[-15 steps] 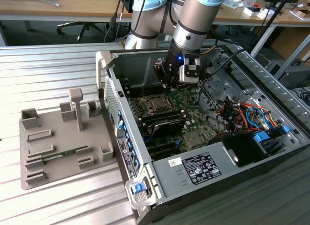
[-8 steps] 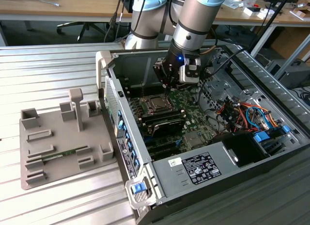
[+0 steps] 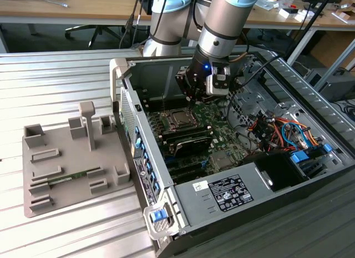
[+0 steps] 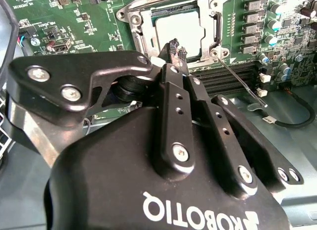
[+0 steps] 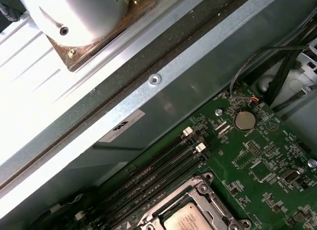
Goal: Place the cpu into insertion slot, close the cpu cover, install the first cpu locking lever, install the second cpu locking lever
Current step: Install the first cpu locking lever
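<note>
The gripper (image 4: 174, 48), fingers together on nothing, is poised at the edge of the cover (image 4: 134, 22), which looks down over the cpu (image 4: 178, 32) seated in its slot (image 4: 168, 12). One lever (image 4: 240, 80) stands loose; latching it likely needs a careful hooking push.

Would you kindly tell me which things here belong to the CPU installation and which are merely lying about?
Job: cpu, cpu cover, locking lever, gripper.
Lying about: memory slots, coin battery, grey fixture tray, coloured cables.
</note>
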Controlling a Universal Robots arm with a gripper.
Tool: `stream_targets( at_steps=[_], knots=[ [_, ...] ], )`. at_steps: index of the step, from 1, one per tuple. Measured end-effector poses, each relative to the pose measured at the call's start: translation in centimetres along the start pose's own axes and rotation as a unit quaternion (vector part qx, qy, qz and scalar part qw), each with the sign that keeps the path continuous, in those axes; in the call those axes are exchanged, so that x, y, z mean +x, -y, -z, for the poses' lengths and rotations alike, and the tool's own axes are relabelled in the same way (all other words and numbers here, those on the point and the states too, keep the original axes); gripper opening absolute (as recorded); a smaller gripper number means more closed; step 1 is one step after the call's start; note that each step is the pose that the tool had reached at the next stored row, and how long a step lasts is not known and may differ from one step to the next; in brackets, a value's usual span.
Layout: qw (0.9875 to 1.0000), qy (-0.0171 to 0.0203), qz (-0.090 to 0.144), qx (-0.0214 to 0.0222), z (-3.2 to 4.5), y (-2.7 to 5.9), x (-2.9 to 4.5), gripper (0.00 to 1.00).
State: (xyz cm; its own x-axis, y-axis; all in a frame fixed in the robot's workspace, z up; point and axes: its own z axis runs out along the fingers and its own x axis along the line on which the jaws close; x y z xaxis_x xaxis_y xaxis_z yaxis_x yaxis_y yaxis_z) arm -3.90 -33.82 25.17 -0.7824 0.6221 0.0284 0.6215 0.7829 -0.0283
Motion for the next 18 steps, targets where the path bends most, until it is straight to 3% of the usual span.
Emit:
stream_targets(
  at_steps=[18],
  knots=[
    [0.9999,0.0005,0.016,0.0005,0.00,0.00,0.00,0.10]
  ],
)
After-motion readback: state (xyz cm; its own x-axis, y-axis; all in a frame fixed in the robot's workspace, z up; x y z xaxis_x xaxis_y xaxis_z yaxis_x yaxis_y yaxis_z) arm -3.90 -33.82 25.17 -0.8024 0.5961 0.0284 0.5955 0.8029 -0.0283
